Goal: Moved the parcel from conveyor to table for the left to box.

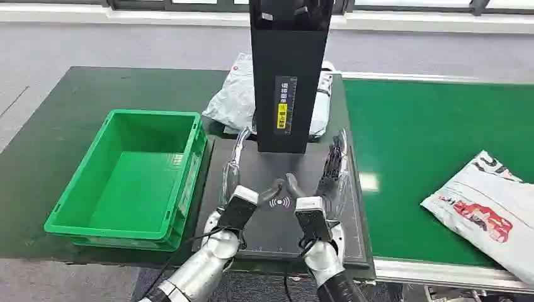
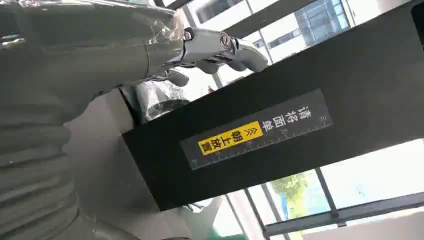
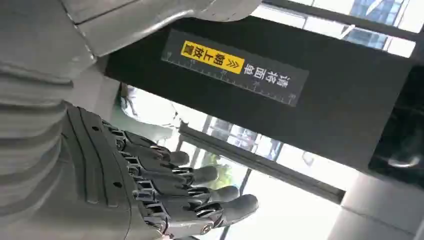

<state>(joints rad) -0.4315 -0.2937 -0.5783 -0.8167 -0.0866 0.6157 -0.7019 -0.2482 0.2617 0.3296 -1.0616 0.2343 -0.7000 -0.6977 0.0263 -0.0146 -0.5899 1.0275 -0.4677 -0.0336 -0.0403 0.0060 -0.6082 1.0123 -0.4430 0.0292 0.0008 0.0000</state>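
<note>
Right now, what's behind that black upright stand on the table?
A grey plastic parcel lies behind the black stand, showing on both sides. Its middle is covered by the stand, so any label there can't be seen.

Two parcels: one on conveyor (image 1: 488,211), one behind scanner column (image 1: 234,97). One green crate (image 1: 129,179). Two hands: left (image 1: 234,173), right (image 1: 330,173).

We are seeing a dark green table (image 1: 75,119) carrying an empty green crate (image 1: 135,179), a black scanner plate (image 1: 277,195) and a grey parcel (image 1: 233,100). Beside it, a green conveyor (image 1: 415,138) is carrying a white parcel (image 1: 488,211).
</note>
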